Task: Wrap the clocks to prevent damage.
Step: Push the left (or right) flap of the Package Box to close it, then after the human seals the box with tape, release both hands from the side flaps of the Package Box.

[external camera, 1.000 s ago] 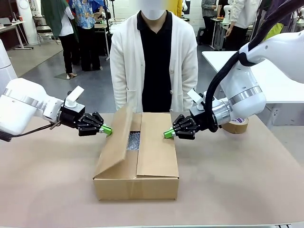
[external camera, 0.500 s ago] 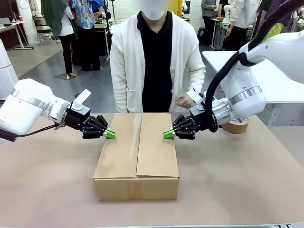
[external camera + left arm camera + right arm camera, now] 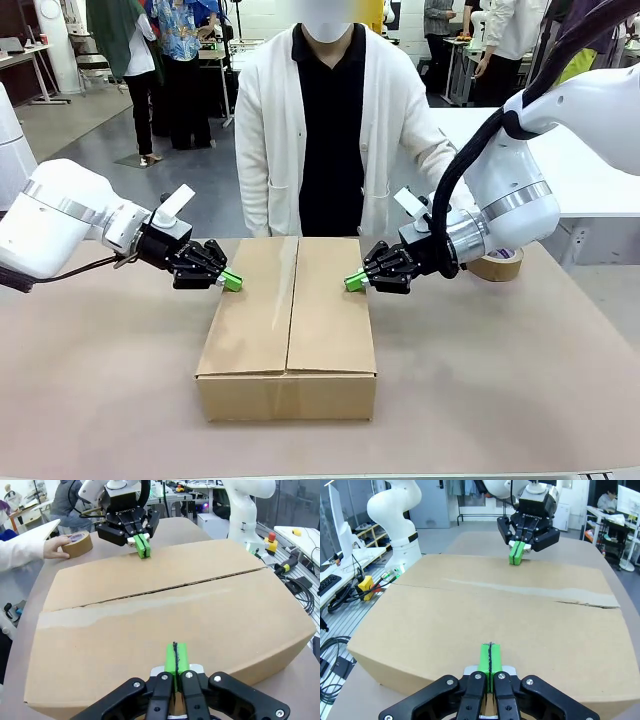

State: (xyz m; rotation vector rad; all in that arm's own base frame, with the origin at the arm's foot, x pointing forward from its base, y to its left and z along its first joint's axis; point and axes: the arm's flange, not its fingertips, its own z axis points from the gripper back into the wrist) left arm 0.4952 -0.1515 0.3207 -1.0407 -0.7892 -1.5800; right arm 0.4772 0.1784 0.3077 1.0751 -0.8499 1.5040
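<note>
On the table [image 3: 100,400], centre, a cardboard box [image 3: 288,330] is seen with both top flaps laid flat; clocks are not visible, presumably inside. Left hand [image 3: 231,281] is set at the left flap's outer edge, pads pressed together, nothing held. Right hand [image 3: 353,281] is mirrored at the right flap's outer edge, also pinched together and empty. Contact with the cardboard is likely but cannot be confirmed. Centre seam [image 3: 294,300] is run along the box's long axis, robot side toward the person, midway between both hands. Tape roll [image 3: 497,265] is found far right, nearer the right hand, touched by the person. Sealing is judged next.
</note>
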